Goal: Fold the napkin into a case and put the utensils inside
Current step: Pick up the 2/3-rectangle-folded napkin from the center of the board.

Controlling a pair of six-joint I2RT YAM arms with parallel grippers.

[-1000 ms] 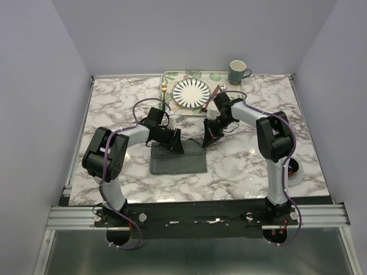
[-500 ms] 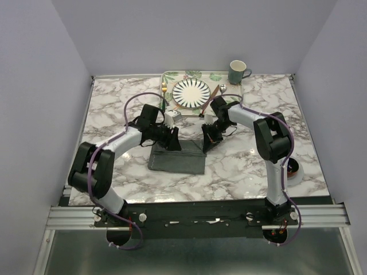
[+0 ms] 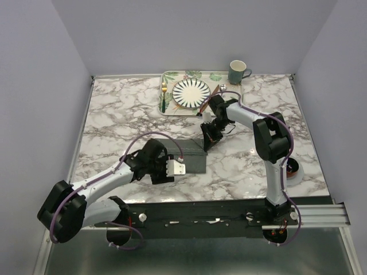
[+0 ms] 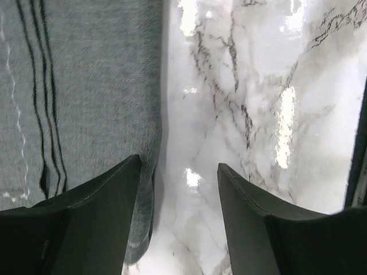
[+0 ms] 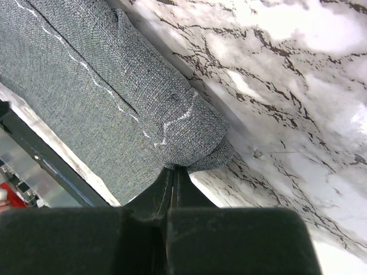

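Napkin lies folded into a dark grey rectangle at the middle of the marble table, its long sides running 9 to 3 o'clock. At 12 o'clock from it sits a leaf-patterned tray carrying a striped plate. The fork lies on the tray at the plate's 9 o'clock. The knife slants at its 3 o'clock, its near end running under the right arm. A small silver shape just past the knife is probably the spoon, though it is too small to be sure. A teal mug stands at the tray's 2 o'clock corner, and a round dark object rests at 3 o'clock, well apart from the cloth.

The right gripper comes down on the napkin's 2 o'clock corner, between the cloth and the tray. The left gripper hangs over the cloth's near edge at about 7 o'clock, its arm stretched low across the table from 8 o'clock.

From above, neither claw's spread is readable; the wrist cameras settle it. The right wrist view shows the right gripper pinched tight on a bunched corner of the napkin, the pale stitching curling into the nip. The left wrist view shows the left gripper spread wide with nothing held, bare marble between the fingers. The napkin edge passes beneath the left one, and three thin dark lines run along the cloth.
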